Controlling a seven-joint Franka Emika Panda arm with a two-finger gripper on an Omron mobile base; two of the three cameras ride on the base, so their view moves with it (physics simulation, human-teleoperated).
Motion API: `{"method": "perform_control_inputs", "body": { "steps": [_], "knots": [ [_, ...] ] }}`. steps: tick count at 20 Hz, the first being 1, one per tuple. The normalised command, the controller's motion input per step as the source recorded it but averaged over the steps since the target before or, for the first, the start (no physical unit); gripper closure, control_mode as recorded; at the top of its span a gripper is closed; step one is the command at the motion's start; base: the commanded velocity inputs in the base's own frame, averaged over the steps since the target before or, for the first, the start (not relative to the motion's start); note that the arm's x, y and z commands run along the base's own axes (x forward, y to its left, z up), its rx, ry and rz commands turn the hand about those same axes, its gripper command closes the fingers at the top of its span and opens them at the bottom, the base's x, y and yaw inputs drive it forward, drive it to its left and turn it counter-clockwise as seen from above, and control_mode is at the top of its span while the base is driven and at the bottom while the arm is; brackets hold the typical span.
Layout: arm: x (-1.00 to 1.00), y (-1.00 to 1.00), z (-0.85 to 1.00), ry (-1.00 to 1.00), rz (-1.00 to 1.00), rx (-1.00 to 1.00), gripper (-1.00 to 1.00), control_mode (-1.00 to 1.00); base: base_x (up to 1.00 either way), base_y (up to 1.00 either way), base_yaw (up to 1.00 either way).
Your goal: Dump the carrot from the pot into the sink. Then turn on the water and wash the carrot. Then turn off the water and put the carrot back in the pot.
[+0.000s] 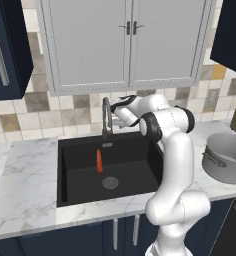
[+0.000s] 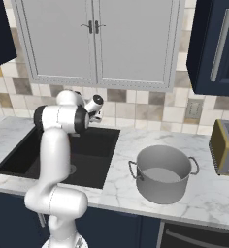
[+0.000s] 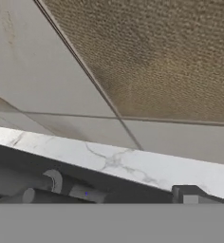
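While the carrot point(image 1: 99, 161) lies in the sink point(image 1: 70, 165), just above the round drain point(image 1: 110, 182) and leaning against the back wall, I have the arm reached in behind the faucet point(image 1: 106, 120), up against the tiled backsplash point(image 1: 45, 117). The claw itself is hidden behind the wrist in both base views; by my reading its jaws stand spread wide with nothing between them. No stream is running that I can see.

Risks as I judge them: the wrist sits very near the faucet neck, so a careless swing could knock the spout instead of working the lever (the hand view gives me tile, marble edge and a grey faucet part point(image 3: 61, 185) at close range, little margin). Overshooting could jam the fingers into the wall.

Around: the pot point(image 2: 162, 173) stands upright on the table point(image 2: 136, 193), right of the sink, well apart from the carrot. A toaster point(image 2: 226, 147) sits beyond it. Cabinets point(image 1: 127, 40) hang overhead, limiting lift.
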Motion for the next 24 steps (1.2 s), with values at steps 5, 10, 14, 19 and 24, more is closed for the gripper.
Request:
{"method": "perform_control_inputs", "body": {
  "steps": [5,10,14,19,24],
  "knots": [
    [0.36,0.0,-0.12,0.0,0.0,0.01,-1.0,-1.0,0.0,0.0,0.0],
    [0.2,0.0,-0.15,0.0,-0.01,0.0,-1.0,-1.0,0.0,0.0,0.0],
    [0.09,0.0,-0.14,0.0,-0.02,0.0,-1.0,-1.0,0.0,0.0,0.0],
    [0.0,0.0,-0.14,0.0,-0.04,0.0,1.0,-1.0,0.0,0.0,0.0],
    [0.0,-0.03,-0.13,0.0,-0.08,0.0,1.0,-1.0,0.0,0.0,0.0]
  ]
}}
